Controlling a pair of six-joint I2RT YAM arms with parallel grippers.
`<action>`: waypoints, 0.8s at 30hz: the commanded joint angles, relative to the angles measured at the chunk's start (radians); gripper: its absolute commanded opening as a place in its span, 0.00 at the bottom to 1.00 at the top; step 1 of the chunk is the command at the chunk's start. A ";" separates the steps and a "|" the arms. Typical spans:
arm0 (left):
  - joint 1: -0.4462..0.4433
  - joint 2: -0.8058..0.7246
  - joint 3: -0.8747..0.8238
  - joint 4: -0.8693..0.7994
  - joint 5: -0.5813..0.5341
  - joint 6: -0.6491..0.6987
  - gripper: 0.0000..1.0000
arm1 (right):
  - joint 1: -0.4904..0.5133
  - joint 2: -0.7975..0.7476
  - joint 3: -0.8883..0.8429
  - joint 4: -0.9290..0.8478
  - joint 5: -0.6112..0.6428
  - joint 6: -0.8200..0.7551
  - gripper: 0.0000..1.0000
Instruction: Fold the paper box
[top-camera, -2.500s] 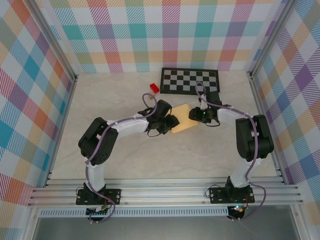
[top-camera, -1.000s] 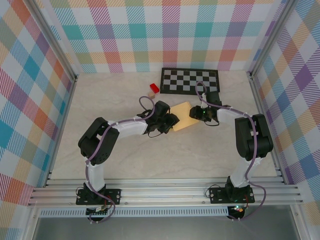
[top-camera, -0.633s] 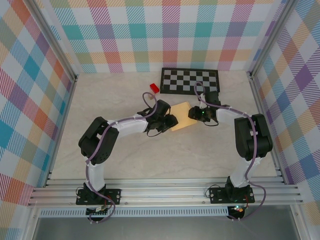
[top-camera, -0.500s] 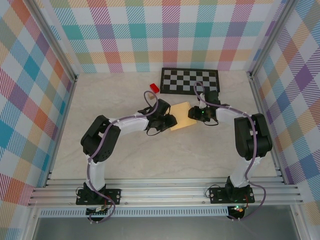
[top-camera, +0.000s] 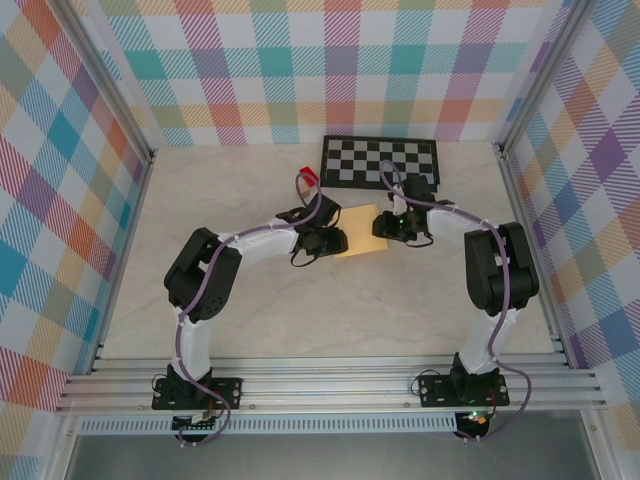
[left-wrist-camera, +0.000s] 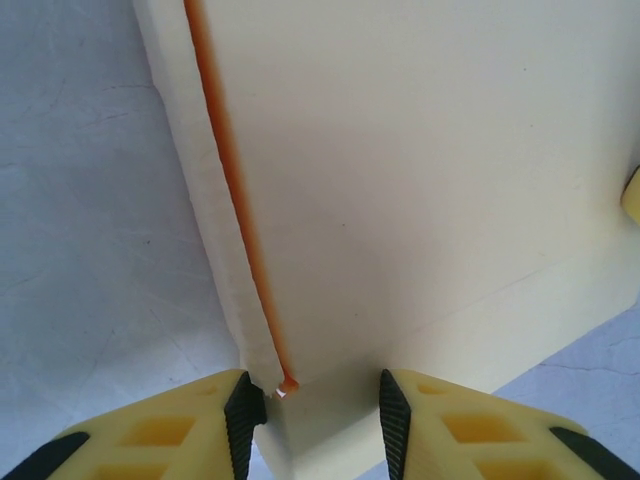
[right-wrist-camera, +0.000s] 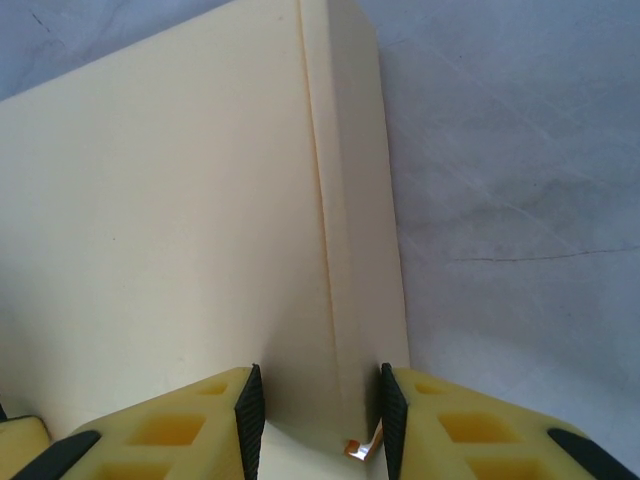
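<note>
Between both pairs of fingers: the paper box (top-camera: 362, 231), lying low on the table (top-camera: 300, 310), one end in each set of jaws
Box at the left fingers: a corner of it (left-wrist-camera: 420, 180) sits between the pads; a thin orange seam runs away from the left pad beside a raised side strip
Box at the right fingers: a narrow folded strip (right-wrist-camera: 350, 200) with a rounded far corner runs straight out from between the pads; a small orange tab pokes out just inside the right pad
Left gripper (left-wrist-camera: 320, 410): fingers (left-wrist-camera: 160, 430) pressed to the card from both sides, clamped on the paper box
Right gripper (right-wrist-camera: 318, 415): fingers (right-wrist-camera: 170, 425) closed on the paper box's edge, card filling the gap
Step in hand: probably squeezing the side folds tight so the box holds its shape
Doing it well: pinch squarely across the crease, not at a slant; keep both ends level so the box does not twist; press firmly but briefly, since thin card dents; mind the open orange seam, which looks not fully seated
Card: thin, pale yellow, matte and smooth, orange at its cut edges; flat rectangular form, crisp creases
Pads: dark rubbery faces on yellow, hollowed finger bodies
Table surface: pale, faintly veined, smooth, likely slippery under card
Beyond the fingertips: checkerboard mat (top-camera: 378, 161) and a red block (top-camera: 308, 177), both apart from the box
</note>
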 joint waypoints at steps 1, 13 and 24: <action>0.001 0.017 0.034 -0.014 -0.026 0.087 0.38 | 0.024 0.047 -0.004 -0.123 -0.018 -0.032 0.37; 0.000 -0.029 -0.006 -0.053 -0.192 0.217 0.41 | 0.025 0.050 0.005 -0.146 0.011 -0.040 0.37; 0.011 -0.065 -0.056 0.016 -0.151 0.267 0.49 | 0.025 0.062 0.053 -0.207 0.043 -0.059 0.37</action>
